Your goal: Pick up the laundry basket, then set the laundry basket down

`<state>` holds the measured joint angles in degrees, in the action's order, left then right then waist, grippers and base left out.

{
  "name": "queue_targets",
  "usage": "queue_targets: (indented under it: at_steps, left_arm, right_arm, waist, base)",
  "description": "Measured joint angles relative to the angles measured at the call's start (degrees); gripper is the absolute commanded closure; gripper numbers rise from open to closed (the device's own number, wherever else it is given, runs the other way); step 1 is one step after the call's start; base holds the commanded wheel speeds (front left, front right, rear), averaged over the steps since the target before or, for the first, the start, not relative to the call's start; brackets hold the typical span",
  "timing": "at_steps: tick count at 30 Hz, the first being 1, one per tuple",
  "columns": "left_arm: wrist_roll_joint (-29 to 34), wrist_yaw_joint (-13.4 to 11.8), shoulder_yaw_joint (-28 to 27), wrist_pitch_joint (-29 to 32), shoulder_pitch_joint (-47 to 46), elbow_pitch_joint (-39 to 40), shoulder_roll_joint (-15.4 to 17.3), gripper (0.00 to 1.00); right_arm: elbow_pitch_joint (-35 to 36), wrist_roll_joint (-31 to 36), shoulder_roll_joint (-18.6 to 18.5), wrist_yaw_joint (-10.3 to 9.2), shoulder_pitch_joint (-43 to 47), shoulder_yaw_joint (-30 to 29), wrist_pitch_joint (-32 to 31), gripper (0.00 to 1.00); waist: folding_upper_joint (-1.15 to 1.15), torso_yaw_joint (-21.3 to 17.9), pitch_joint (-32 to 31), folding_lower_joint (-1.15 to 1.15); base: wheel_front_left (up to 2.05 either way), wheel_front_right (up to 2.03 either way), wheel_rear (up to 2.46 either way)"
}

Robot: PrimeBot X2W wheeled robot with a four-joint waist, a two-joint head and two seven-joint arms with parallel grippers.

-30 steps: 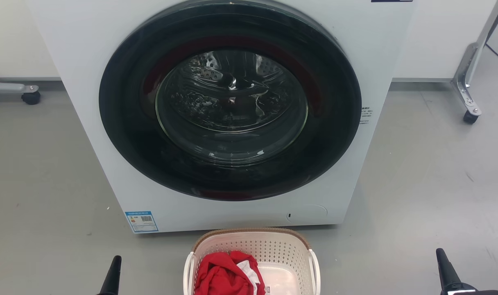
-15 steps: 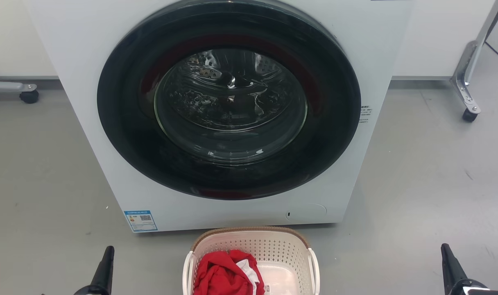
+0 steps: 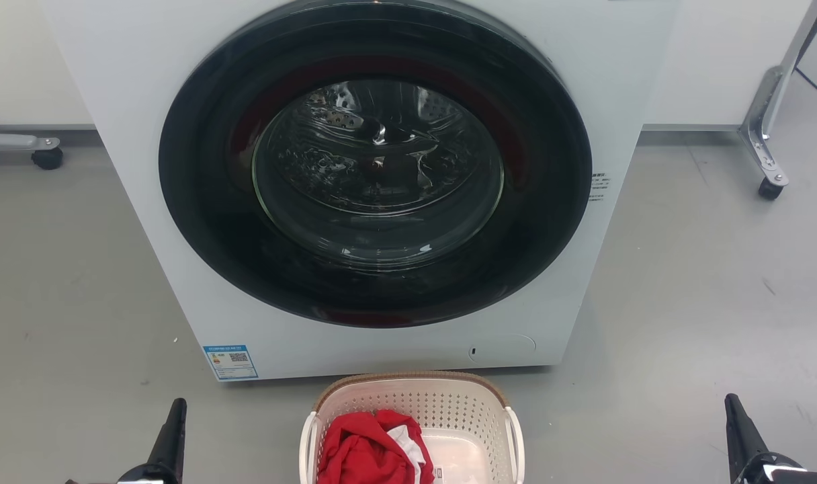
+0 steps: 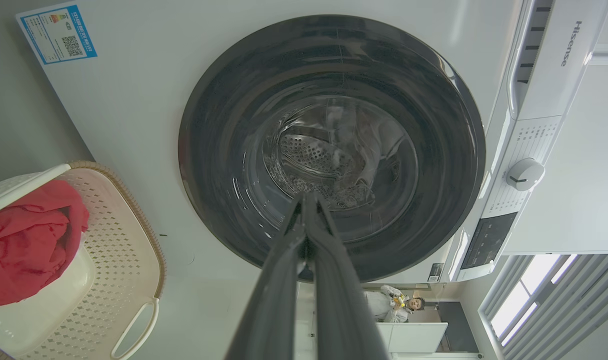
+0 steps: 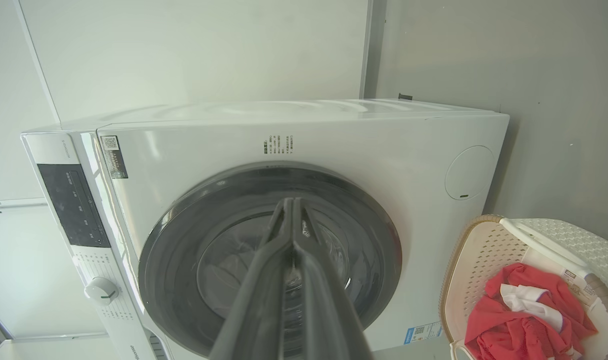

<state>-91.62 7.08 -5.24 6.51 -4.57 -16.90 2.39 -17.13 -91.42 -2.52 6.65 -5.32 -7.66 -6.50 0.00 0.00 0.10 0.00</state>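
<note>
The laundry basket stands on the grey floor in front of the washing machine, cream-white with perforated walls, a brown rim and white side handles. Red and white clothing lies in its left half. It also appears at the left of the left wrist view and at the lower right of the right wrist view. My left gripper is well to the basket's left, my right gripper far to its right. Both are shut with nothing held, fingers pressed together in the left wrist view and the right wrist view.
A white front-loading washing machine with a closed dark round door stands right behind the basket. Wheeled metal frame legs stand at the back right, another caster at the back left. A person shows far off in the left wrist view.
Both grippers have moved outward, away from the basket: the left one to the left and slightly up the picture, the right one to the right. The basket has stayed put.
</note>
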Motion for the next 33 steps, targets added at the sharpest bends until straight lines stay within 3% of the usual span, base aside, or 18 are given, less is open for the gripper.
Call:
queue_targets:
  at_steps: [33]
  left_arm:
    - [-0.01,0.0,0.01,0.0,0.0,-0.03,-0.01,1.0]
  right_arm:
    - [0.0,0.0,0.02,0.26,0.0,0.01,0.0,1.0]
  waist:
    - [0.0,0.0,0.0,0.0]
  base:
    - [0.0,0.0,0.0]
